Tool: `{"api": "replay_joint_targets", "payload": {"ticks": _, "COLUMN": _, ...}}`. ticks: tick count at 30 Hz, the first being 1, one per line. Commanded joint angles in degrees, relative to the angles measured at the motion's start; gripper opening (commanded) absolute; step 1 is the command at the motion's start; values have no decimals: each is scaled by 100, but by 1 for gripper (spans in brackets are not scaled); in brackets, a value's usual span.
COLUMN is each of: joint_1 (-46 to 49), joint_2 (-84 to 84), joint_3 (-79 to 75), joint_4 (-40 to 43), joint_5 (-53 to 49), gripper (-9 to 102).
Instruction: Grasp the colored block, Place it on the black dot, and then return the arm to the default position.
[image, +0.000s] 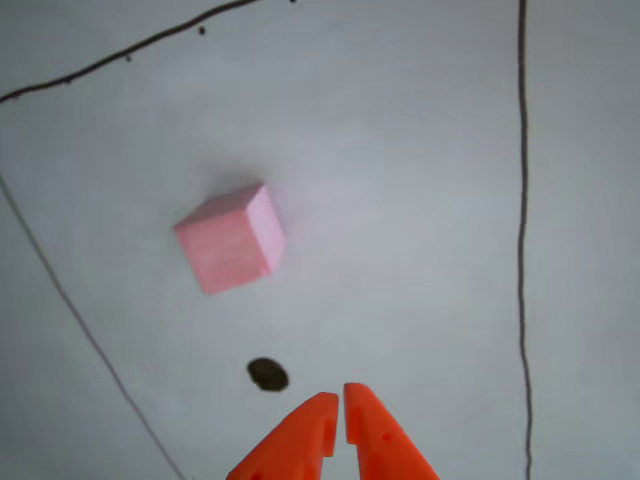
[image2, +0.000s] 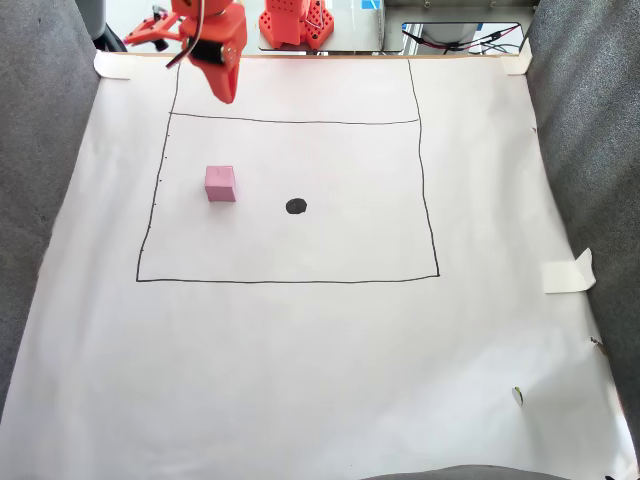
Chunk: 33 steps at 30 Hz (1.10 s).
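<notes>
White paper sheet (image2: 320, 380) covers the surface, taped at corners, black pen rectangle (image2: 425, 180) drawn on it. Pink foam cube (image2: 220, 183) sits left of centre inside the rectangle, black dot (image2: 296, 206) near centre, apart from cube. Folded tape piece (image2: 568, 272) at right edge.

Soft, even daylight is filling both pictures, leaving only a faint shadow behind the pink cube (image: 232, 239). The other view is looking slightly blurred and hazy, while the fixed view is staying sharp and bright across the white paper (image2: 300, 350).
</notes>
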Motion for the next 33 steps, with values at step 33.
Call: {"api": "replay_joint_targets", "payload": {"ticks": 33, "joint_1": -9, "joint_2": -2391, "joint_3": -2435, "joint_4": -765, "joint_5": -1134, "gripper": 0}}
